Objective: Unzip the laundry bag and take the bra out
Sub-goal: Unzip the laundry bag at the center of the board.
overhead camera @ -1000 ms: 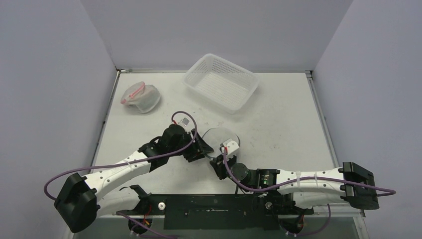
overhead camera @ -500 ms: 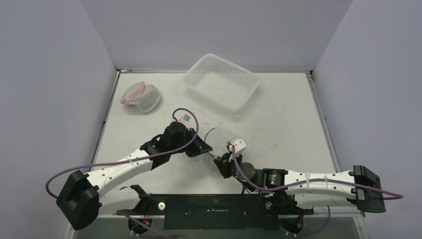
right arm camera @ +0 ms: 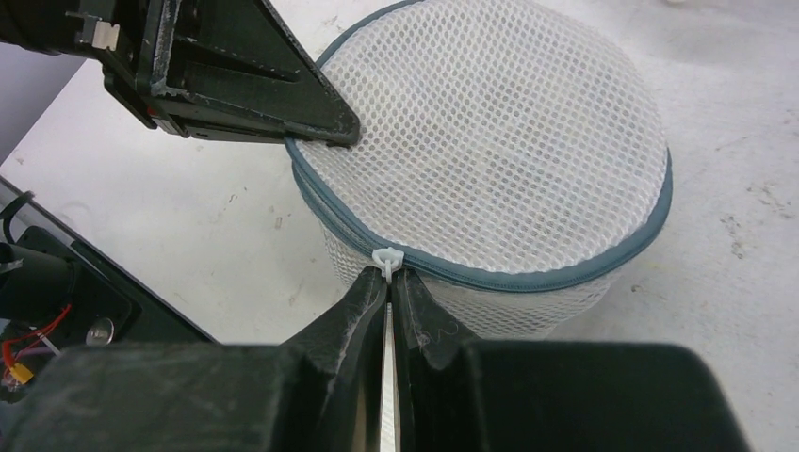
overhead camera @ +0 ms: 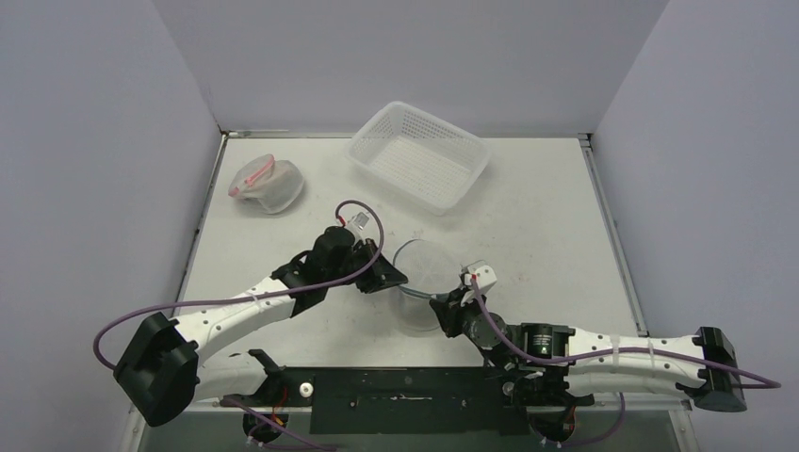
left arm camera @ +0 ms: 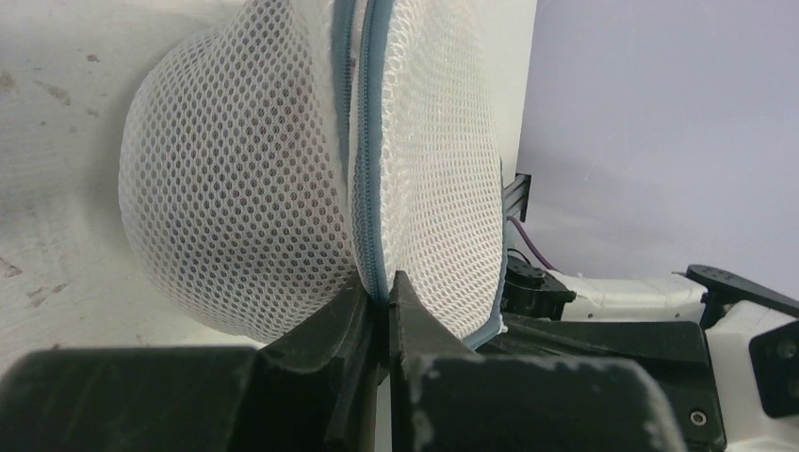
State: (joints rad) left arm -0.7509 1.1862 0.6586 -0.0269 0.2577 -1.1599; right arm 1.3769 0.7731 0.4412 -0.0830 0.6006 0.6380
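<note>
Fingers clenched: left gripper (left arm camera: 384, 287) on laundry bag (left arm camera: 254, 188) seam; right gripper (right arm camera: 388, 282) on zip pull (right arm camera: 387, 258), wrist-view only.

The left arm (overhead camera: 236, 315) and right arm (overhead camera: 603, 350) are white shells joined by black motor housings, each trailed by a purple cable (overhead camera: 188, 304). The left hand (left arm camera: 382, 292) and right hand (right arm camera: 388, 282) each end in two matte black, wedge-shaped fingers (right arm camera: 330, 330) with scuffed, pale-flecked edges.

No text, label, brand, number or sign can be read in any view: not on the laundry bag (overhead camera: 426, 266), not on the basket (overhead camera: 419, 155), not on the desk (overhead camera: 546, 226).
</note>
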